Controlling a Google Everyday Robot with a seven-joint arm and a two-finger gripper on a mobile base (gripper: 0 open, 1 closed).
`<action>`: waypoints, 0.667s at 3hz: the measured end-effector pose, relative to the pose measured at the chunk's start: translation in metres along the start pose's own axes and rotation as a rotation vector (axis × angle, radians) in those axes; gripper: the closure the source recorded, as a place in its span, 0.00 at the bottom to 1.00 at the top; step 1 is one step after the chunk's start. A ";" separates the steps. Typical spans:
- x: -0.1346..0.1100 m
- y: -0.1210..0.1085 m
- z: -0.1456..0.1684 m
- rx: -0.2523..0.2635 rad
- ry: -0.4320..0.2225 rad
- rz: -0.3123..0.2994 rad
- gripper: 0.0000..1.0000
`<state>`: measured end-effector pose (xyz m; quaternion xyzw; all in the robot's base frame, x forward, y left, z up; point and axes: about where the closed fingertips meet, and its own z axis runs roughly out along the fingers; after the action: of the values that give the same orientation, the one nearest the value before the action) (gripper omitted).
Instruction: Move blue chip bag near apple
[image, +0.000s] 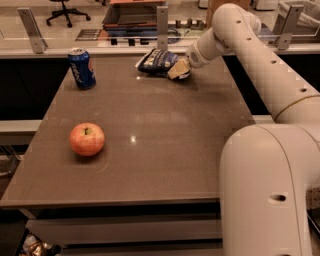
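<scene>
The blue chip bag (156, 61) lies at the far edge of the brown table (165, 145), dark navy with white lettering. My gripper (179, 70) is at the bag's right end, touching it, with the white arm reaching in from the right. The apple (87, 139), red-orange, sits near the table's front left, far from the bag and the gripper.
An upright blue soda can (82, 68) stands at the far left of the table. A glass barrier with metal posts (162, 21) runs behind the far edge. My white base (270, 195) fills the front right.
</scene>
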<state>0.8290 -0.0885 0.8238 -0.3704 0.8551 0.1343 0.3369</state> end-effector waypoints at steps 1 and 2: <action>0.000 0.000 -0.001 0.000 0.000 0.000 1.00; -0.001 0.000 -0.001 0.000 0.000 0.000 1.00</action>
<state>0.8289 -0.0884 0.8248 -0.3705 0.8551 0.1343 0.3369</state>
